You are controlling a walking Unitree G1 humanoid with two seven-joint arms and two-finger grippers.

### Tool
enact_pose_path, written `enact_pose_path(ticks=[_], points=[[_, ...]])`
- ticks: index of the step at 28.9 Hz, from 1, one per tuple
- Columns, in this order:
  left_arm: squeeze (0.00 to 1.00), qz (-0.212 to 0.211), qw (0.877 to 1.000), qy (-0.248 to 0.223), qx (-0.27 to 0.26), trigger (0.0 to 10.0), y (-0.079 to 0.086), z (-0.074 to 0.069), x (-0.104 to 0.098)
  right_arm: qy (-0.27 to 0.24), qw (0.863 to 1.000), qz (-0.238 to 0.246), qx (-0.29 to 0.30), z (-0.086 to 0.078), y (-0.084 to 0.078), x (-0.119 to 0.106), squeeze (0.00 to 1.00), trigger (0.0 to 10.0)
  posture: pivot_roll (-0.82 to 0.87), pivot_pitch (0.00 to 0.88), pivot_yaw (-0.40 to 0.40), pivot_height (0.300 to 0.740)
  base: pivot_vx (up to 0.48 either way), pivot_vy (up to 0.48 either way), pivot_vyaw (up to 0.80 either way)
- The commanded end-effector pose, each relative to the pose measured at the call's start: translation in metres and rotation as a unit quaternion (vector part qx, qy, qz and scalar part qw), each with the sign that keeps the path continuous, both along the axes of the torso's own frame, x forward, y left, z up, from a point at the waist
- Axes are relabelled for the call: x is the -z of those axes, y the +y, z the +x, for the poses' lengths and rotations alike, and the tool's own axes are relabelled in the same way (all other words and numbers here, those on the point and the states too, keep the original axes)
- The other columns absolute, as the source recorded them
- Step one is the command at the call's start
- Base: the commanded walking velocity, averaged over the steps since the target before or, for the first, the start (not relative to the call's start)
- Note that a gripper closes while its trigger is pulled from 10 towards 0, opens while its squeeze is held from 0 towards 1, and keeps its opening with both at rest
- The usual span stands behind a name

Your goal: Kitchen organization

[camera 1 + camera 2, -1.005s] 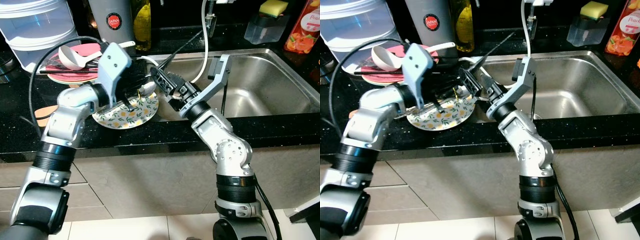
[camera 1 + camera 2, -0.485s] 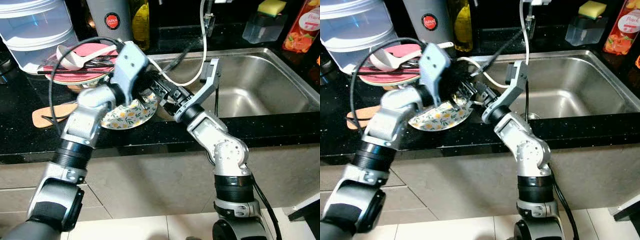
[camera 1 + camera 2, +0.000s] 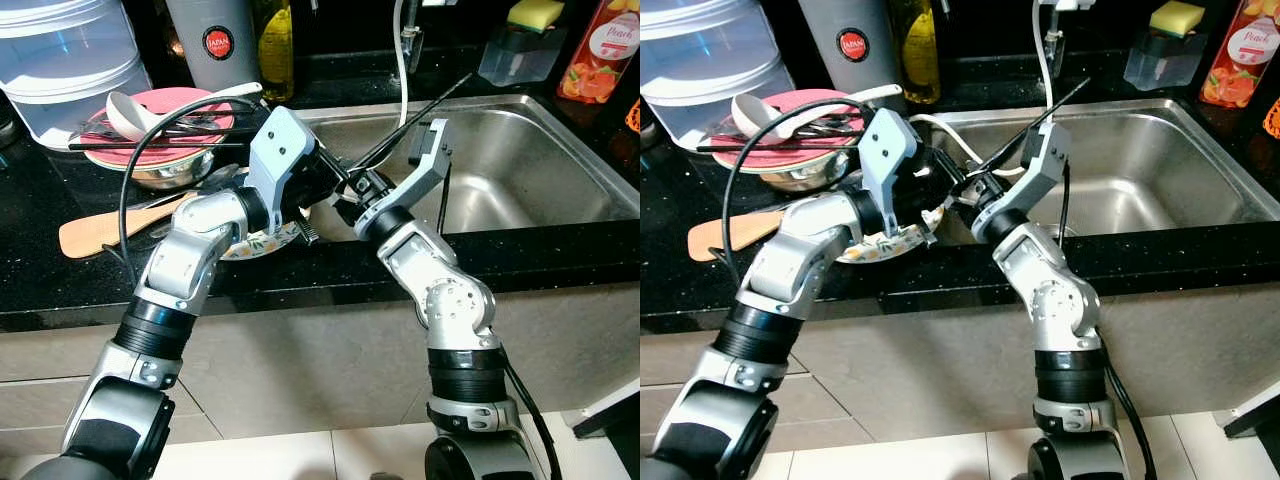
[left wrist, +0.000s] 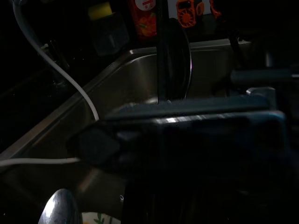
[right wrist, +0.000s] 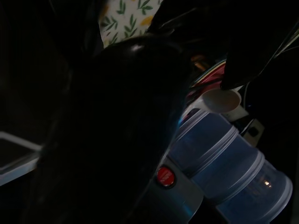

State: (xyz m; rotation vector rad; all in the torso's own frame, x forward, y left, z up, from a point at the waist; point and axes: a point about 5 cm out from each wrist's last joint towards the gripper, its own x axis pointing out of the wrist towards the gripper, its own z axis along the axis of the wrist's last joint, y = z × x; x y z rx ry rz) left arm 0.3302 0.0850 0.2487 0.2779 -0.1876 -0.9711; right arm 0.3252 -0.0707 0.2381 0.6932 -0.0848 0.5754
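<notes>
A floral plate (image 3: 258,243) lies on the black counter by the sink's left edge, mostly covered by my left arm. My left gripper (image 3: 318,205) reaches over the plate toward the sink, its fingers hidden against the right gripper. My right gripper (image 3: 347,188) meets it there, shut on a black long-handled utensil (image 3: 420,108) whose handle slants up over the sink. In the left wrist view the utensil's dark head (image 4: 174,56) stands before the sink, and a metal spoon (image 4: 58,207) shows above the plate's rim. The right wrist view is dark, with a bit of the plate (image 5: 126,18).
A pink plate (image 3: 175,105) with a white ladle, chopsticks and a steel bowl sits at the back left. A wooden spatula (image 3: 95,232) lies on the counter. The steel sink (image 3: 530,165) opens to the right. Clear tubs (image 3: 60,60), a grey canister (image 3: 215,40) and bottles line the back.
My left arm has swung right, from above the plate to the sink edge, closing on the right gripper. The black utensil's handle now leans further right over the sink.
</notes>
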Motion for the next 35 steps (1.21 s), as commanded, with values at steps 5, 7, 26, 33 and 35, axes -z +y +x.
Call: enact_pose_path(ticks=[5,7,26,33,35], points=[[0.00,-0.013,0.999,0.000,-0.033,10.0,0.010,0.001,-0.002,-0.019,0.999,0.019,0.027,0.008,-0.003,-0.014,0.00,10.0,0.01,0.021,0.002,0.740,0.000,0.000,0.00],[0.00,-0.013,0.999,-0.001,-0.034,10.0,0.011,0.000,-0.002,-0.018,0.999,0.019,0.031,0.008,-0.005,-0.013,0.00,10.0,0.01,0.022,0.000,0.740,0.000,0.000,0.00],[0.00,-0.016,0.998,-0.003,-0.060,10.0,0.019,0.004,-0.006,-0.016,1.000,0.003,0.012,0.005,0.002,-0.007,0.00,0.0,0.01,0.032,0.003,0.740,0.000,0.000,0.00],[0.00,-0.014,0.998,-0.004,-0.059,10.0,0.018,0.003,-0.005,-0.012,1.000,0.005,0.019,0.007,-0.001,-0.006,0.00,0.0,0.01,0.032,0.004,0.740,0.000,0.000,0.00],[0.00,-0.012,0.998,-0.006,-0.060,10.0,0.017,0.003,-0.005,-0.014,1.000,0.005,0.022,0.007,-0.002,-0.006,0.00,0.0,0.01,0.032,0.004,0.740,0.000,0.000,0.00]])
